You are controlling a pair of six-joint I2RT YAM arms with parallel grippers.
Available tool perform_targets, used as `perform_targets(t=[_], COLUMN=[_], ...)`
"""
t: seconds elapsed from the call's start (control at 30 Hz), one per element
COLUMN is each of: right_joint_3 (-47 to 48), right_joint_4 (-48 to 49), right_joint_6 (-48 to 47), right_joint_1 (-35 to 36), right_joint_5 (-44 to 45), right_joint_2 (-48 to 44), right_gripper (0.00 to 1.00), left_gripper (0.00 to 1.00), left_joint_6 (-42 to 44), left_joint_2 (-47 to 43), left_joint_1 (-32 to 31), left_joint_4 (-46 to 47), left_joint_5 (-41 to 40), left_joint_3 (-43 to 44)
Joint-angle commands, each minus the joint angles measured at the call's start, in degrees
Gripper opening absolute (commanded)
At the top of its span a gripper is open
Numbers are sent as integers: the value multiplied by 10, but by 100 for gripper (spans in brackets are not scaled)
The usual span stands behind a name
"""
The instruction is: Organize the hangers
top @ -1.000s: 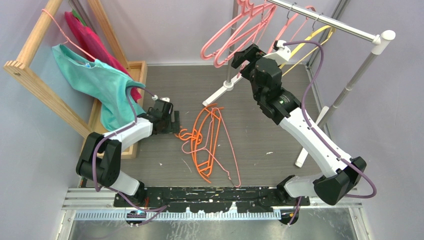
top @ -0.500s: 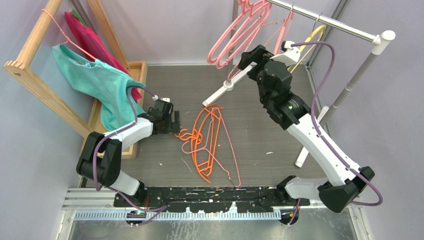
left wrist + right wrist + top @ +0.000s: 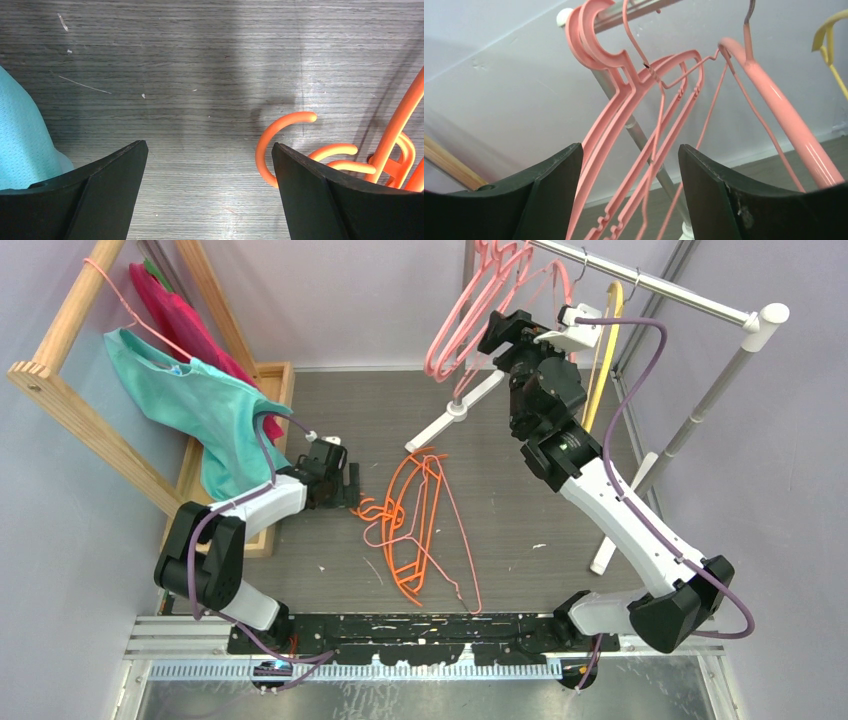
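Pink hangers (image 3: 455,330) hang on the rail (image 3: 680,295). They have swung in since 1 s ago and now sit bunched and steeper, where before they fanned out to the left. Yellow hanger (image 3: 603,340) is on the same rail; it was slanted and is now nearly vertical, edge-on to the top cam. Orange hangers (image 3: 407,575) are piled mid-table with a pink wire hanger (image 3: 466,545) tangled in, unchanged.

Right claw (image 3: 503,332) has moved up and back toward the rail, just beside the pink bunch. Left claw (image 3: 345,480) is low over the table (image 3: 520,490) just left of the orange pile and has not moved.

Right wrist only:
- Right claw (image 3: 631,155) fingers are spread and not pinching anything.
- The pink hangers (image 3: 624,105) show through the gap: two thick ones hooked side by side, a thin wire one in front, one more thick one to the right.
- The yellow hanger's (image 3: 824,30) curved end is in the top corner.

Left wrist only:
- Left claw (image 3: 210,150) is spread, with bare table between the fingers.
- An orange hook (image 3: 272,131) lies just inside the right finger; contact can't be judged.
- Teal cloth (image 3: 20,140) sits at the left finger.

Top cam only: the teal cloth (image 3: 200,405) drapes off a wooden frame (image 3: 70,310) at the left.
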Motion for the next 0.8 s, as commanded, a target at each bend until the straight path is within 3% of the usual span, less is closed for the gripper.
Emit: perform_targets(t=[0.0,0.43,0.77], right_joint_3=[-17,22,-13], right_joint_4=[168,341,388], right_joint_6=[-104,-322,-331], right_joint_1=[-2,-4,-11], right_joint_5=[7,50,29], right_joint_2=[8,109,92], right_gripper=[76,92,97], left_gripper=[98,98,98], left_joint_6=[4,5,7], left_joint_2=[5,12,23], left_joint_1=[-2,-2,-2], left_joint_4=[14,11,5], left_joint_5=[2,0,-2], left_joint_3=[21,21,29])
